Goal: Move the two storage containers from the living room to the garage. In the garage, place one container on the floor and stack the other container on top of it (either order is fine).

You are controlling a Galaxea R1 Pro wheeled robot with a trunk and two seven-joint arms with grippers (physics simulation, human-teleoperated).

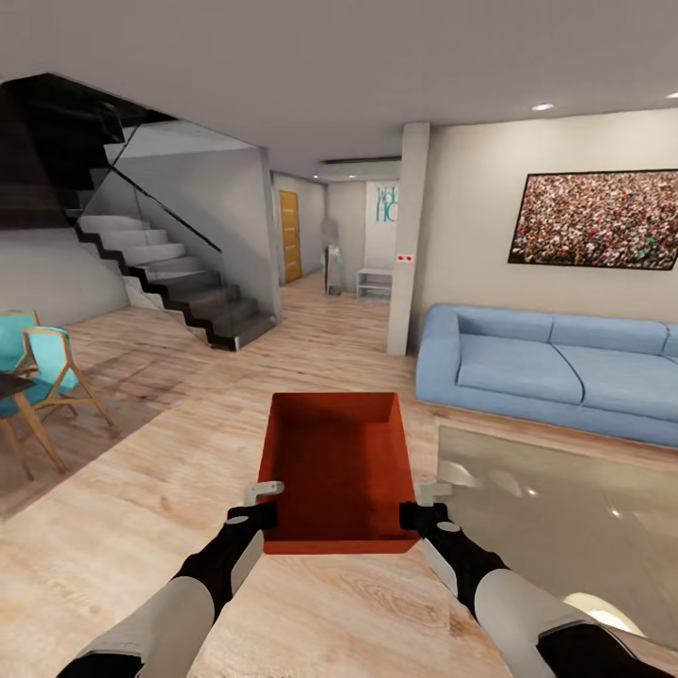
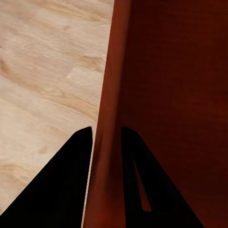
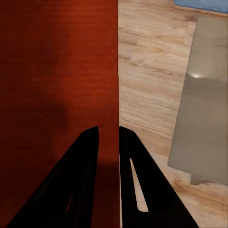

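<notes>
One orange-red storage container [image 1: 339, 471] is held level in front of me, above the living room's light wood-plank floor [image 1: 141, 490]. My left gripper [image 1: 268, 513] is shut on its left wall near the close corner. My right gripper [image 1: 410, 515] is shut on its right wall opposite. In the left wrist view the fingers [image 2: 71, 171] straddle the thin wall of the container [image 2: 175, 95]. The right wrist view likewise has dark fingers [image 3: 135, 171] on either side of the container's [image 3: 57, 71] wall. The bin is empty. The garage is out of view.
A glass-topped low table [image 1: 565, 508] lies close on my right, with a blue sofa [image 1: 546, 363] behind it. Teal chairs [image 1: 47, 363] and a dark table stand at the left. Ahead are a staircase [image 1: 179, 273], a pillar [image 1: 407, 235] and a hallway with a wooden door [image 1: 290, 235].
</notes>
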